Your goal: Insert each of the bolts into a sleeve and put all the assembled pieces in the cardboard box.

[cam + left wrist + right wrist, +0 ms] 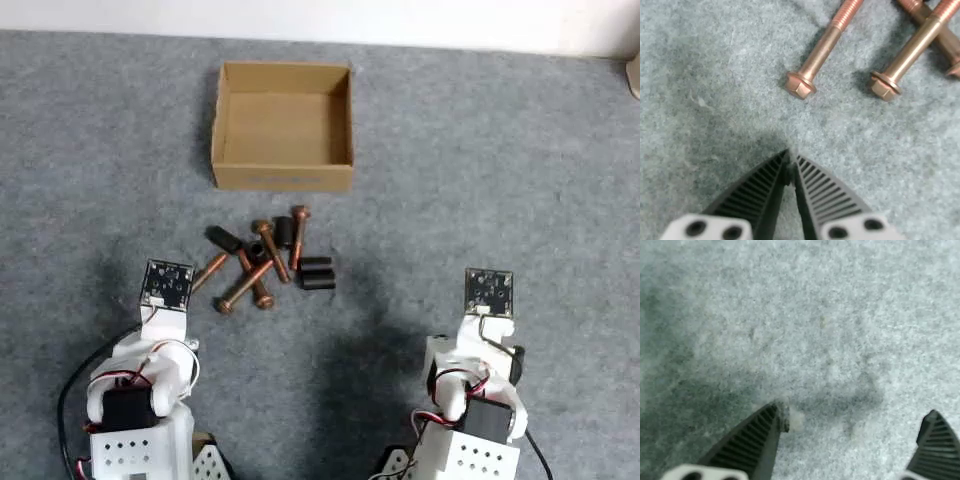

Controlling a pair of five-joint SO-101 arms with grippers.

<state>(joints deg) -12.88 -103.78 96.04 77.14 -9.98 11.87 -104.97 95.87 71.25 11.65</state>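
Note:
Several copper bolts (245, 283) and several short black sleeves (316, 273) lie loose in a heap on the grey carpet, just in front of the open cardboard box (282, 178). The left arm (166, 285) sits close beside the heap's left end. In the left wrist view my left gripper (790, 161) is shut on nothing, low over the carpet, a short way from the hex heads of two bolts (821, 52) (910, 55). The right arm (488, 292) stands well to the right of the heap. My right gripper (856, 415) is open over bare carpet.
The box stands at the back centre, near the white wall (400, 20). Grey carpet (480, 180) stretches to the right of the box and heap and between the two arm bases. A pale object (634, 75) pokes in at the right edge.

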